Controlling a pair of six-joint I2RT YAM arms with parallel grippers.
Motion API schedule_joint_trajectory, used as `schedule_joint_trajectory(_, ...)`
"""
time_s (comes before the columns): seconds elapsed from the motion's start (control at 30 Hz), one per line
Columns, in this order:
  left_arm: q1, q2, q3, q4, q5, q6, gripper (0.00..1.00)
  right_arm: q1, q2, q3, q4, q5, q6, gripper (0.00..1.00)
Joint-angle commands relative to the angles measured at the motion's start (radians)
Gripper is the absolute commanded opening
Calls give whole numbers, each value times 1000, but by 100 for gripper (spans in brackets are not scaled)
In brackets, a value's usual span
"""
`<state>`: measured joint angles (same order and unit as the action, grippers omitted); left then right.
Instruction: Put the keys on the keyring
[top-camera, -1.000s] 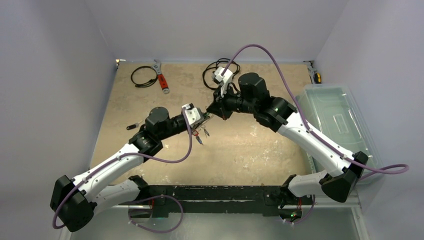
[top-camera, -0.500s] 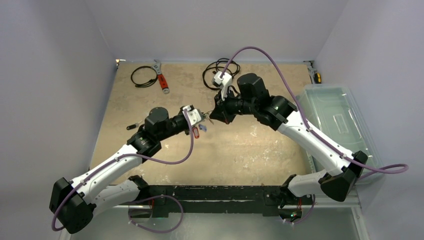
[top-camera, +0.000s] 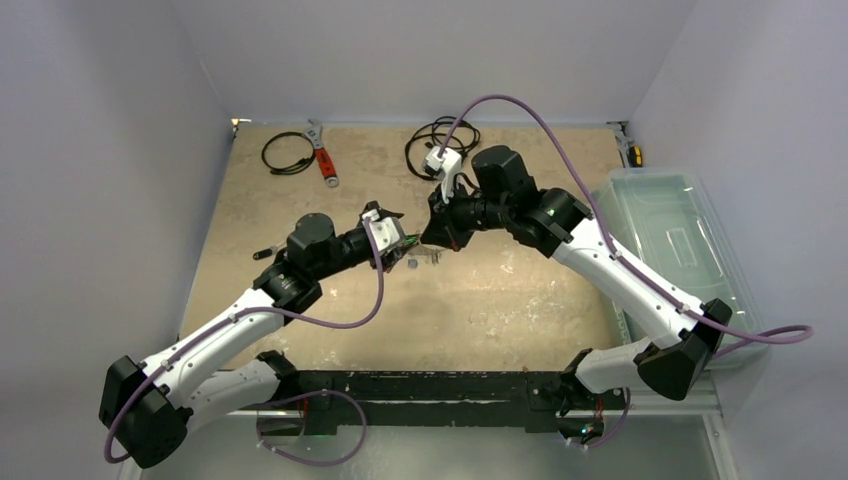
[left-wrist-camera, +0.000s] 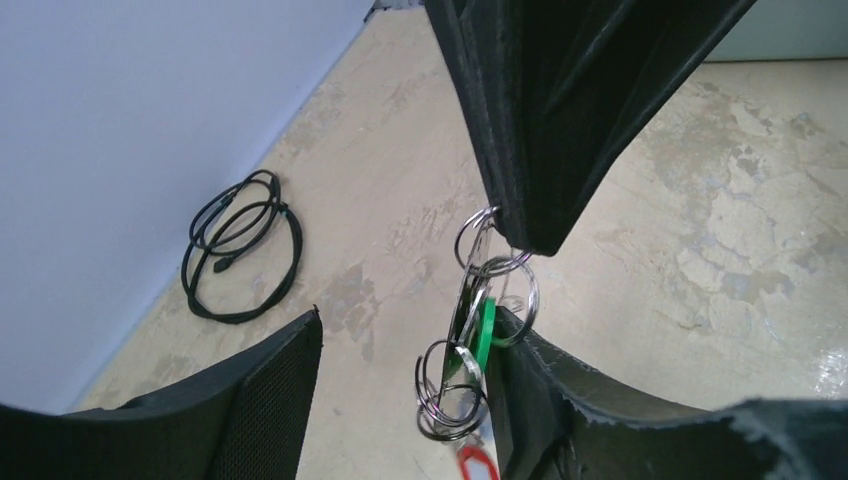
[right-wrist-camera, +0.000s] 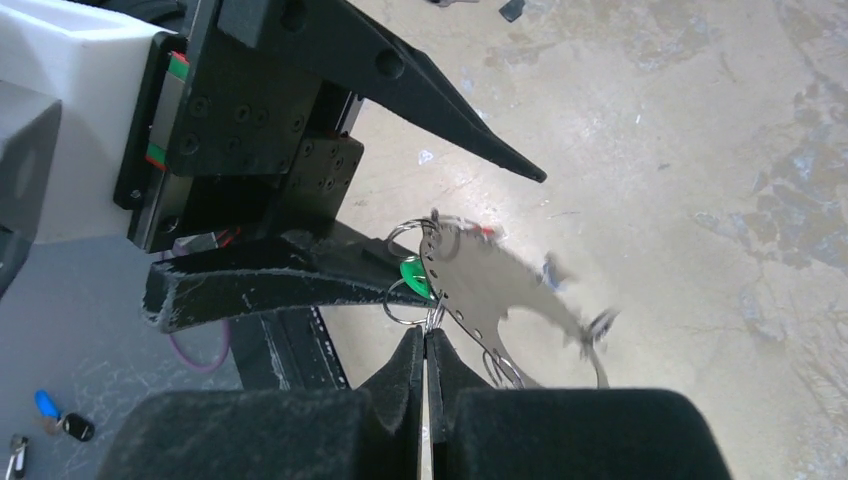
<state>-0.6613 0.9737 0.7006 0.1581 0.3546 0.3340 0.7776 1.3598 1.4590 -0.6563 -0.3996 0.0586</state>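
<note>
Keyring (right-wrist-camera: 480, 275) (indistinct overhead) shows flat from right wrist.

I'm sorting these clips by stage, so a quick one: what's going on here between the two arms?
Both arms meet above the middle of the table. The right gripper is shut on the keyring and holds it off the surface, with a green-tagged key and a red-tagged key hanging from it. The left gripper is open around that bunch. The green tag sits close against one of its fingers, but it grips nothing.
</note>
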Motion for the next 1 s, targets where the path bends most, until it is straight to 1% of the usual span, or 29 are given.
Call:
schedule_joint_trajectory(0.0, 3, -28, 5, 116, 50, -37, 60, -1, 0, 64, -10, -67, -3, 0)
schedule_joint_trajectory(0.13, 2, -14, 0, 140, 89, -62, 61, -1, -1, 61, 0, -75, 1, 0)
schedule_joint_trajectory(0.2, 0, -9, 0, 141, 100, -62, 59, -2, -5, 58, 4, -81, 5, 0)
schedule_joint_trajectory(0.23, 1, -8, 1, 141, 112, -62, 56, -1, -6, 58, 4, -84, 5, 0)
schedule_joint_trajectory(0.3, -1, -6, -1, 144, 125, -61, 47, -1, -9, 57, 2, -86, 5, 0)
schedule_joint_trajectory(0.37, -2, -6, -1, 144, 135, -56, 33, -1, -9, 59, -6, -92, 2, 0)
schedule_joint_trajectory(0.43, -4, -4, -1, 142, 142, -47, 14, -1, -8, 60, -9, -92, -3, 0)
schedule_joint_trajectory(0.5, -7, -3, 2, 133, 142, -38, 2, -1, -6, 63, -12, -83, -6, 0)
schedule_joint_trajectory(0.53, -8, -4, 2, 131, 142, -34, 0, -1, -3, 64, -15, -81, -7, 0)
schedule_joint_trajectory(0.67, -12, -14, -1, 132, 136, -32, 0, -1, 7, 70, -5, -60, -8, 0)
schedule_joint_trajectory(0.7, -12, -16, -1, 135, 132, -39, 0, -1, 5, 68, 6, -55, -5, 5)
schedule_joint_trajectory(0.8, -13, -21, 0, 155, 101, -70, 0, -1, -9, 62, 49, -23, 0, 33)
schedule_joint_trajectory(0.83, -12, -20, 2, 162, 94, -87, 0, -1, -20, 55, 72, -10, 3, 39)
schedule_joint_trajectory(0.9, -13, -18, 6, 180, 87, -120, 0, -2, -50, 31, 141, 16, 10, 46)
schedule_joint_trajectory(0.97, -12, -17, 5, 210, 87, -162, 0, -1, -89, -4, 209, 48, 12, 50)
